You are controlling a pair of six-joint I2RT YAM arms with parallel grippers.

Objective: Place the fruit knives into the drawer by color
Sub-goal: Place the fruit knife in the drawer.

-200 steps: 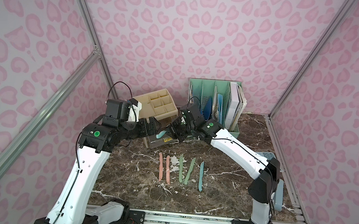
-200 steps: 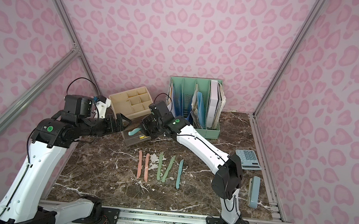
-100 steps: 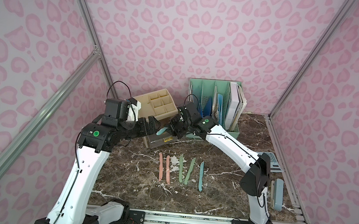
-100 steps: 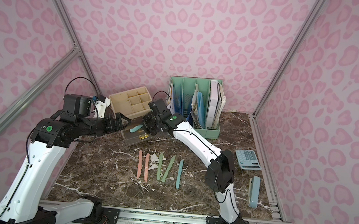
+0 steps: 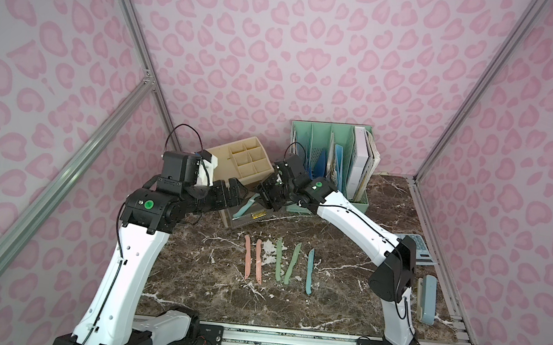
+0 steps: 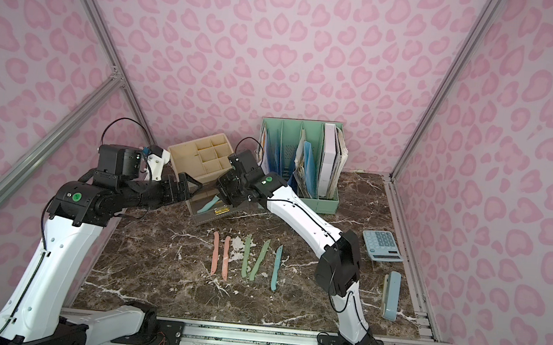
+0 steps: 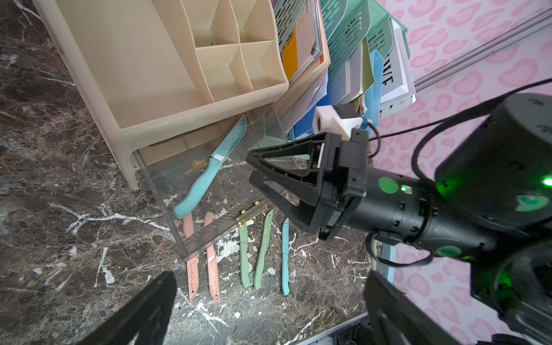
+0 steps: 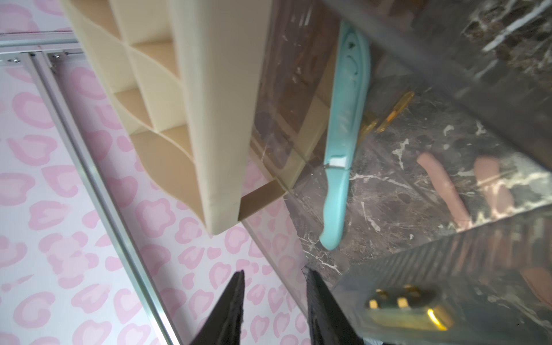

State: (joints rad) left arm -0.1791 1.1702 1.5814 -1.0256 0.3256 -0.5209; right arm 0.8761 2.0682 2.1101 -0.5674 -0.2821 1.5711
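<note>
Just ahead of the right gripper (image 7: 250, 167), whose jaws stand slightly apart and empty, a teal knife (image 7: 209, 176) lies slantwise in the clear drawer (image 7: 215, 233) under the beige organizer (image 7: 134, 74). The left gripper (image 5: 232, 193) hovers at the drawer's far side, fingers spread wide, holding nothing. A green file rack (image 5: 332, 158) crowds the right wrist. Past the drawer front lie the pink knives (image 5: 247, 257), green knives (image 5: 279, 259) and second teal knife (image 5: 309, 271), in a row on the brown marble table (image 5: 204, 277). Pink spotted walls (image 5: 282, 41) enclose everything.
</note>
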